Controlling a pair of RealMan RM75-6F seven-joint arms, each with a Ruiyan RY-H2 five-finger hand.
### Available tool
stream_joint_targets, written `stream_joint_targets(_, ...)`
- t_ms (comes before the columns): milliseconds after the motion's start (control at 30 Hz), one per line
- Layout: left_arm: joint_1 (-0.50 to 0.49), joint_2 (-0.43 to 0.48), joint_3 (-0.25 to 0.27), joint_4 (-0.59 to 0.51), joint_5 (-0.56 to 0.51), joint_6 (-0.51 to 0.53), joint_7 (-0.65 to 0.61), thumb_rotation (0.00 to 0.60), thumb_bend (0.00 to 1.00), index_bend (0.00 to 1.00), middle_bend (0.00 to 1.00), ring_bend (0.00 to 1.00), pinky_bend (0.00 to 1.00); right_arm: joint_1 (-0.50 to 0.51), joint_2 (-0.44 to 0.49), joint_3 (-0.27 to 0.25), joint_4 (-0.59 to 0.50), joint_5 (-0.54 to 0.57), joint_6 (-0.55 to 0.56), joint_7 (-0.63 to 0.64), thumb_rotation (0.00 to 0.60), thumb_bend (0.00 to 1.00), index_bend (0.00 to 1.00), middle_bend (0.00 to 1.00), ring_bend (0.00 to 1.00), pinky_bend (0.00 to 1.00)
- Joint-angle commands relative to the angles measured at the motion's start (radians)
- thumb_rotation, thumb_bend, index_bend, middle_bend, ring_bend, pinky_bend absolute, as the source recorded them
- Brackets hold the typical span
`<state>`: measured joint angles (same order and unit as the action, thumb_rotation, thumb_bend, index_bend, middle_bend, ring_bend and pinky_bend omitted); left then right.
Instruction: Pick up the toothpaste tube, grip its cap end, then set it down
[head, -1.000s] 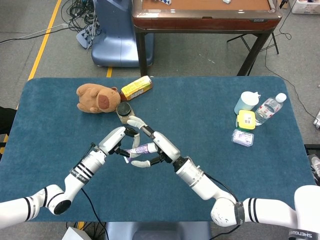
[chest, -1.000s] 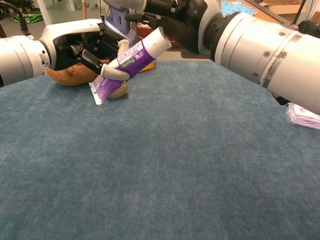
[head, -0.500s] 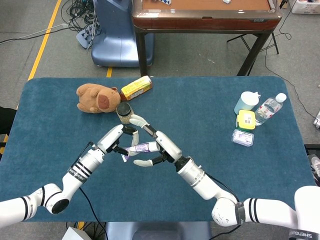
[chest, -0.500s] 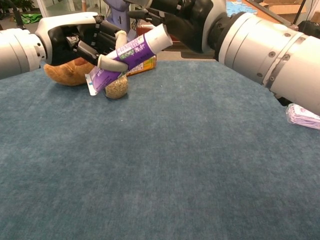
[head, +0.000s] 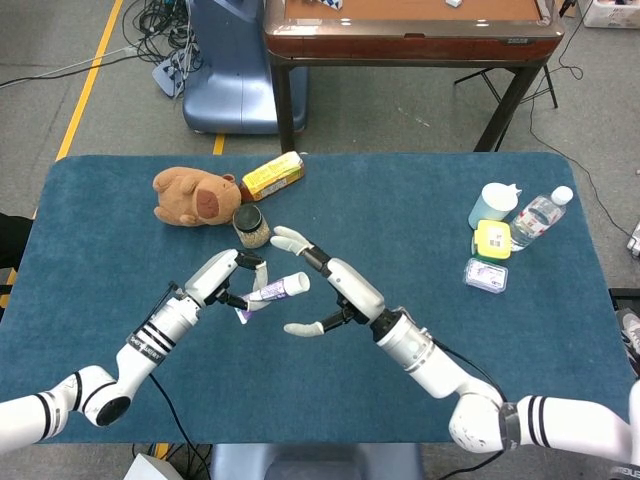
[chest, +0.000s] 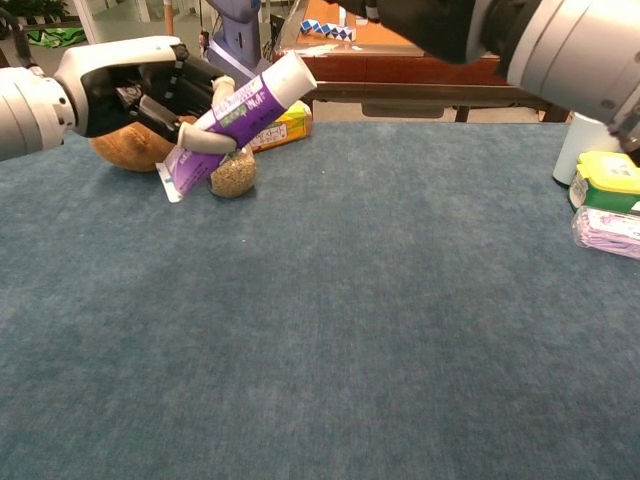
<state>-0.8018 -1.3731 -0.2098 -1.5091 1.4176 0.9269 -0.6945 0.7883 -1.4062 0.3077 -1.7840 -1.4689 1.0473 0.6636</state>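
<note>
The toothpaste tube (head: 272, 291) is purple and white with a white cap (head: 299, 284). My left hand (head: 222, 281) grips it by its lower, crimped half and holds it above the blue table (head: 420, 200). The tube tilts up, cap end toward the right (chest: 240, 108). My right hand (head: 333, 292) hovers just right of the cap with its fingers spread wide, touching nothing. In the chest view the left hand (chest: 135, 88) wraps the tube, and only the right forearm (chest: 520, 35) shows along the top edge.
A brown plush toy (head: 190, 195), a small jar of grains (head: 250, 225) and a yellow packet (head: 272, 175) lie behind the hands. At the right stand a teal bottle (head: 493, 204), a water bottle (head: 540, 215), a yellow-lidded box (head: 491, 240) and a wrapped pack (head: 485, 275).
My right hand has let go of the cap end and drawn off to the right, fingers opening. The left hand keeps the tube and has shifted slightly left.
</note>
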Motion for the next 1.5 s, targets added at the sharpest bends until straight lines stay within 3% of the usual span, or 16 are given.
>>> stream_joint_targets(33, -0.002, -0.001, 0.009, 0.017, 0.003, -0.009, 0.009, 0.6, 0.43, 0.64, 0.7, 0.42, 0.26, -0.017, 0.057, -0.002, -0.023, 0.004, 0.0, -0.035, 0.462, 0.03, 0.0, 0.0, 0.0, 0.0)
stream_joint_targets(167, -0.009, -0.011, 0.038, 0.068, 0.023, -0.024, 0.082, 0.6, 0.43, 0.64, 0.7, 0.41, 0.26, -0.039, 0.128, -0.014, -0.042, 0.002, 0.001, -0.079, 0.463, 0.03, 0.0, 0.0, 0.0, 0.0)
stream_joint_targets(367, -0.023, -0.05, 0.097, 0.168, 0.053, -0.051, 0.289, 0.6, 0.43, 0.6, 0.67, 0.4, 0.26, -0.084, 0.225, -0.04, -0.068, -0.004, 0.022, -0.133, 0.464, 0.03, 0.0, 0.0, 0.0, 0.0)
stream_joint_targets(600, -0.034, -0.117, 0.125, 0.242, 0.029, -0.087, 0.486, 0.6, 0.42, 0.54, 0.6, 0.39, 0.26, -0.122, 0.274, -0.074, -0.06, -0.007, 0.034, -0.15, 0.464, 0.03, 0.0, 0.0, 0.0, 0.0)
stream_joint_targets(800, -0.032, -0.137, 0.126, 0.25, -0.023, -0.111, 0.609, 0.6, 0.42, 0.41, 0.48, 0.32, 0.26, -0.149, 0.303, -0.092, -0.049, -0.02, 0.054, -0.149, 0.464, 0.03, 0.0, 0.0, 0.0, 0.0)
stream_joint_targets(1000, -0.018, -0.118, 0.114, 0.211, -0.086, -0.114, 0.688, 0.6, 0.41, 0.22, 0.33, 0.22, 0.26, -0.17, 0.335, -0.107, -0.04, -0.036, 0.07, -0.159, 0.462, 0.03, 0.0, 0.0, 0.0, 0.0)
stream_joint_targets(1167, 0.032, -0.052, 0.098, 0.134, -0.132, -0.048, 0.711, 0.6, 0.41, 0.12, 0.28, 0.19, 0.26, -0.194, 0.382, -0.13, -0.039, -0.042, 0.072, -0.202, 0.462, 0.03, 0.0, 0.0, 0.0, 0.0)
stream_joint_targets(1500, 0.21, 0.063, 0.101, -0.007, -0.189, 0.199, 0.769, 0.6, 0.32, 0.12, 0.27, 0.19, 0.26, -0.28, 0.432, -0.202, -0.014, 0.026, 0.079, -0.431, 0.466, 0.03, 0.0, 0.0, 0.0, 0.0)
